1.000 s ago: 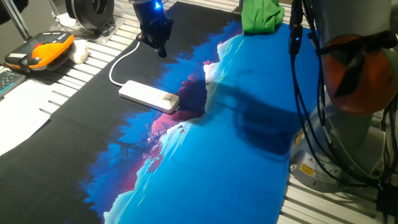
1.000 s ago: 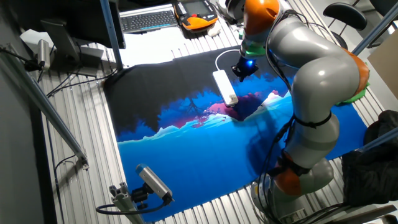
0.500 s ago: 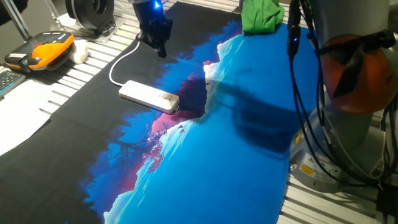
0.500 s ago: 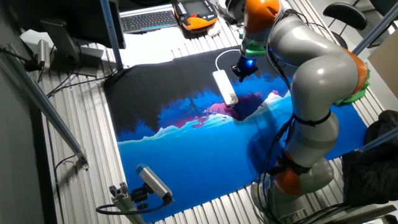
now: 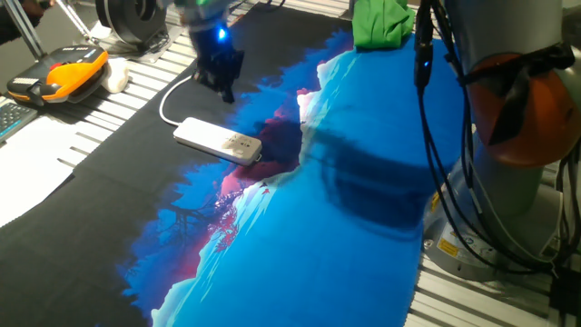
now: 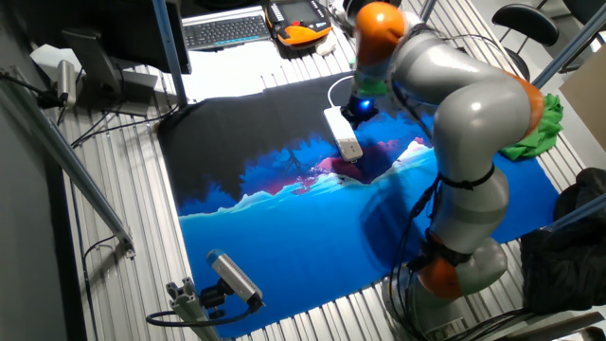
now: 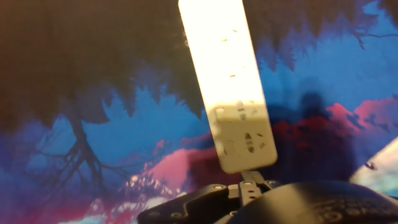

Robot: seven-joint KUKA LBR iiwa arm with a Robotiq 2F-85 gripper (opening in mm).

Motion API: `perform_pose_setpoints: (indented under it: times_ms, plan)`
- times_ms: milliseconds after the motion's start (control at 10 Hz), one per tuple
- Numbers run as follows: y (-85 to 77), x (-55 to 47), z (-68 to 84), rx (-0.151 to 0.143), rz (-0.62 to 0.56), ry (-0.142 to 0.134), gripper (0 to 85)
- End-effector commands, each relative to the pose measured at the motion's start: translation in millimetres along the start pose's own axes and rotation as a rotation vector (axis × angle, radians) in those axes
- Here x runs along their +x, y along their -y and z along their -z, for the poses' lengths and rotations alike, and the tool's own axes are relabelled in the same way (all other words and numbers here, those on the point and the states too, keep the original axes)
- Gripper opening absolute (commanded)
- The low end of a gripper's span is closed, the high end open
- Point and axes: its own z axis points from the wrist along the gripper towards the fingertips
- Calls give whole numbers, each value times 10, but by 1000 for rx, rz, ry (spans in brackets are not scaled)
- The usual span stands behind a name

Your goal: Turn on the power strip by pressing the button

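The white power strip (image 5: pixel 218 141) lies flat on the dark part of the printed mat, and its thin cord curls away toward the back. The other fixed view shows the power strip (image 6: pixel 343 133) right beside my hand. From the hand view the power strip (image 7: pixel 229 81) runs from the top edge most of the way down. The small marks near its right end are socket holes. My gripper (image 5: pixel 224 91) hangs above the mat just behind the strip's cord end, not touching it. Its fingertips show only as a dark shape.
A blue, black and pink printed mat (image 5: pixel 300 236) covers the table. An orange-and-black device (image 5: pixel 64 74) and white paper (image 5: pixel 27 173) sit at the left. A green cloth (image 5: pixel 381 23) lies at the back. The robot base (image 5: pixel 517 118) and hanging cables (image 5: pixel 436 109) stand on the right.
The gripper has moved left and down, closer to the strip's cord end. The power strip has stayed in place.
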Motion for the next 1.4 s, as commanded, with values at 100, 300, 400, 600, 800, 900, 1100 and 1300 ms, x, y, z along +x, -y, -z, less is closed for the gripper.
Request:
perform_pose_setpoints:
  times_ms: [100, 300, 400, 600, 800, 900, 1100, 1300]
  plan:
    - [-88, -53, -627, -17, 0, 6, 170]
    - [-177, -36, -899, -13, 4, 14, 170]
    - [-207, -23, -1020, -21, 2, 26, 340]
    - [-232, -22, -1156, -44, -18, 47, 340]
    - [-234, -30, -1184, -39, -24, 56, 340]
    - [-238, -31, -1219, -43, -23, 60, 340]
    - [-226, -55, -1304, -38, -17, 67, 510]
    - [-220, -47, -1267, -38, -20, 61, 510]
